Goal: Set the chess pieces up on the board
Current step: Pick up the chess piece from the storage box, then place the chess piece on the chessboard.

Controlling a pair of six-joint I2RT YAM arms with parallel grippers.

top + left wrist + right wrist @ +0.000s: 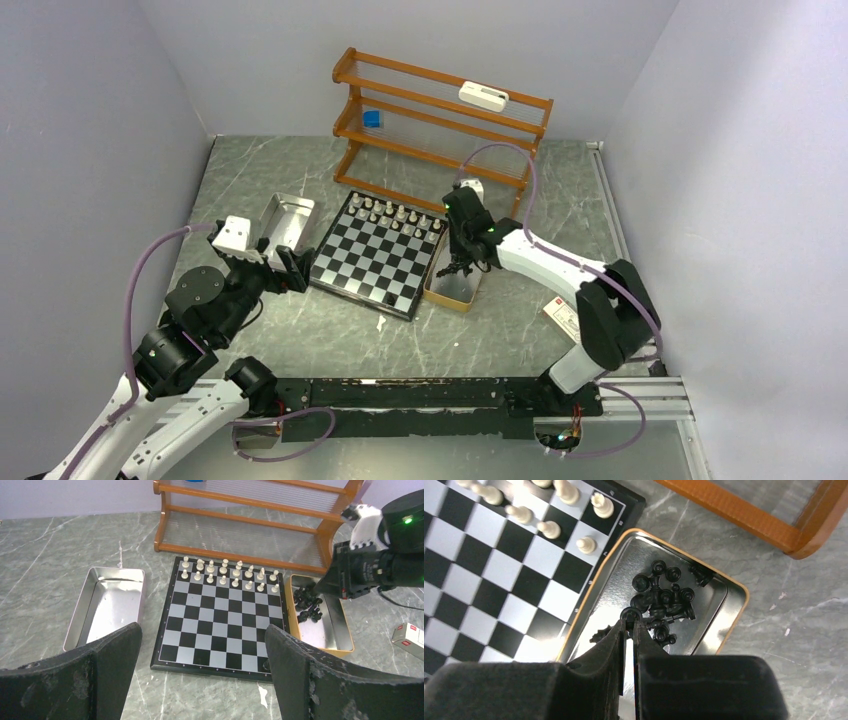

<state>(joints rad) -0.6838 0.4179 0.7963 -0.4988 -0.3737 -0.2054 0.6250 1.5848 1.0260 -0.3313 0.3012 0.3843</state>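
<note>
Flat glossy board (372, 258), blk/wht checks, dark rim w/ pale dots, lying on grey veined stone-look table (400, 340), between two tins. Cream white pieces (230, 575), small turned figurines, upright in the two far rows; types hard to tell at this size.

Black pieces (664, 602): shiny, round-headed, tumbled in a heap in rounded rect. tin (704, 630) w/ tan rim and mirror-bright inside, just beside board's right edge. Too tangled to count.

Shiny rect. metal tray (80, 615) w/ rounded corners just off board's left edge. Orange-brown wooden rack (161, 520) w/ ribbed clear shelves behind board.

Right gripper (630, 622) just above tin, matte blk fingers closed to a thin slit, tips right at one blk piece's round head; can't tell if actually pinched, body of piece hidden behind fingers. Another blk piece half hidden by left-hand finger in wrist view.

Left gripper (202, 629) spread wide, nothing between scuffed blk pads, near side of board. Right-hand pad covering near right board corner in wrist view. Small red/wht carton (409, 640) cut off at frame edge.
</note>
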